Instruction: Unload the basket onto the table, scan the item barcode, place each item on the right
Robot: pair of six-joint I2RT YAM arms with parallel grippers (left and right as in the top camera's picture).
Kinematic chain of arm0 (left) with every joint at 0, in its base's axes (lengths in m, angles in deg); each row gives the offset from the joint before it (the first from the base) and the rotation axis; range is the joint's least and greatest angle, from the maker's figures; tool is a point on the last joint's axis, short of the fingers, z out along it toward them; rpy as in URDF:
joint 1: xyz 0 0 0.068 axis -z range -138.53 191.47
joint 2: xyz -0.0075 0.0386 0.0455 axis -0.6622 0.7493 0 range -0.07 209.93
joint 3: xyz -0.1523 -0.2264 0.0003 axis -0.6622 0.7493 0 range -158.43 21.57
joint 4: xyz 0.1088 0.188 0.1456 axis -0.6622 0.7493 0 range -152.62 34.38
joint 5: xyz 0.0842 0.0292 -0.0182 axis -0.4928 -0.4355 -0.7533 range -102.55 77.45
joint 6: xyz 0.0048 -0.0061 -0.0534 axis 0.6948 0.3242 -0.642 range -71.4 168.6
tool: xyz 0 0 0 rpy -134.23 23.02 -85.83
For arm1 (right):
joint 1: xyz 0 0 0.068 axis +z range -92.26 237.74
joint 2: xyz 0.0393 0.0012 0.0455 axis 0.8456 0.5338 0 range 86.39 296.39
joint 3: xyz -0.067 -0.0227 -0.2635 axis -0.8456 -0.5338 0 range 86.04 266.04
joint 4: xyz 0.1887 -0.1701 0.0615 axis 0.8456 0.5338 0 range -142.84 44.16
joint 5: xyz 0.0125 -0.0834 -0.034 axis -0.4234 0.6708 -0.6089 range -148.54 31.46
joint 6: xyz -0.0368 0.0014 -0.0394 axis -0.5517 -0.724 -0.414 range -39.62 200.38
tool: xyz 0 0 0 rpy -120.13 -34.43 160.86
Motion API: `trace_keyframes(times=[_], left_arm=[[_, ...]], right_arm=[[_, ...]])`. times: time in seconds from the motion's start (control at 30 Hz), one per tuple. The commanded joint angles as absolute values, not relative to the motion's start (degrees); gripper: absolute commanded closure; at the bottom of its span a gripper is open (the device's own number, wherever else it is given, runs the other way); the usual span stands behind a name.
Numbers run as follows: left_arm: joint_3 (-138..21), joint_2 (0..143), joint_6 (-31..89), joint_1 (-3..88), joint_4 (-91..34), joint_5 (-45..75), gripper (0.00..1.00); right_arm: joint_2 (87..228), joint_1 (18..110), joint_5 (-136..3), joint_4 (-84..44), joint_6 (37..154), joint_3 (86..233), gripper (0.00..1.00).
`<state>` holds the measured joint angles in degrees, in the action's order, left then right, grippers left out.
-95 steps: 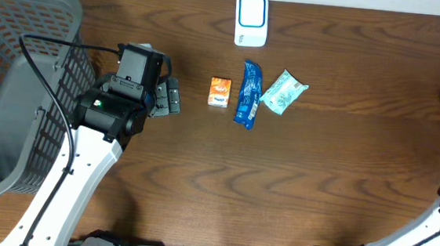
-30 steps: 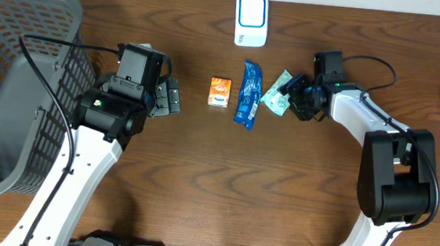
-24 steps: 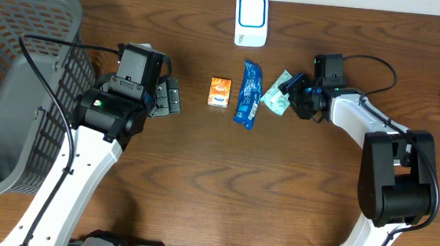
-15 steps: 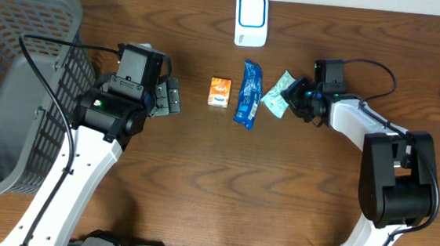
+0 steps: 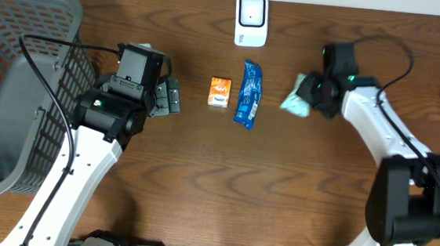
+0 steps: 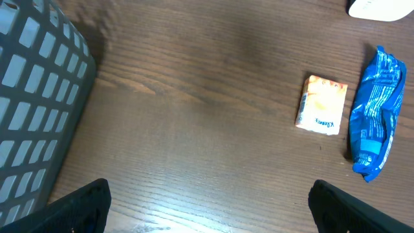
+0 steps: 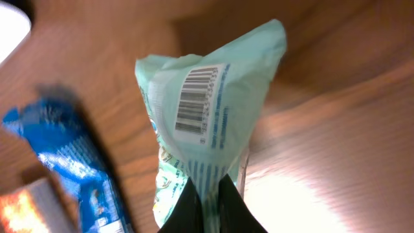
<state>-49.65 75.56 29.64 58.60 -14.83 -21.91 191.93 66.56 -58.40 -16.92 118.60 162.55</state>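
The right tool (image 7: 207, 197) is clenched on the gathered end of a mint-green packet (image 7: 207, 116) — the packet's barcode (image 7: 197, 107) faces the wrist camera. Seen from overhead, the packet pokes out just left of that tool. It is well apart from the blue wrapper (image 5: 248, 92) to its left and lies below and to the right of the white scanner (image 5: 251, 19) at the far edge of the tabletop (image 5: 278, 183). An orange box (image 5: 220, 91) lies just beside the blue wrapper. The left tool (image 5: 167, 98) hovers left of the box, its fingers (image 6: 81, 207) spread wide and gripping nothing — a grey basket (image 5: 18, 84) stands on its other side.
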Motion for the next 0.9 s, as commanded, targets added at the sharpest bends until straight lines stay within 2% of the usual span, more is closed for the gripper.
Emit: trace_keyframes(times=[0.0,0.1,0.2,0.53,0.6,0.7,0.87], left_arm=[[-49.91,75.70,30.77,58.46,-14.68,-22.24,0.02],[-49.91,75.70,30.77,58.46,-14.68,-22.24,0.02],[-49.91,75.70,30.77,58.46,-14.68,-22.24,0.02],[-49.91,75.70,30.77,58.46,-14.68,-22.24,0.02],[-49.91,75.70,30.77,58.46,-14.68,-22.24,0.02],[-49.91,75.70,30.77,58.46,-14.68,-22.24,0.02],[-49.91,75.70,30.77,58.46,-14.68,-22.24,0.02]], right_arm=[[189.05,68.64,-33.59,-12.73,110.75,167.93,0.99],[189.64,70.25,-17.46,-10.47,108.61,167.14,0.99],[192.15,71.48,-8.02,-8.38,108.39,166.79,0.99],[206.40,77.27,-13.24,-8.60,105.59,166.83,0.99],[207.03,79.72,-15.82,-9.82,105.61,166.94,0.92],[206.55,81.38,-15.97,-7.44,107.84,169.83,0.61],[205.20,79.08,-16.52,6.55,111.21,182.42,0.54]])
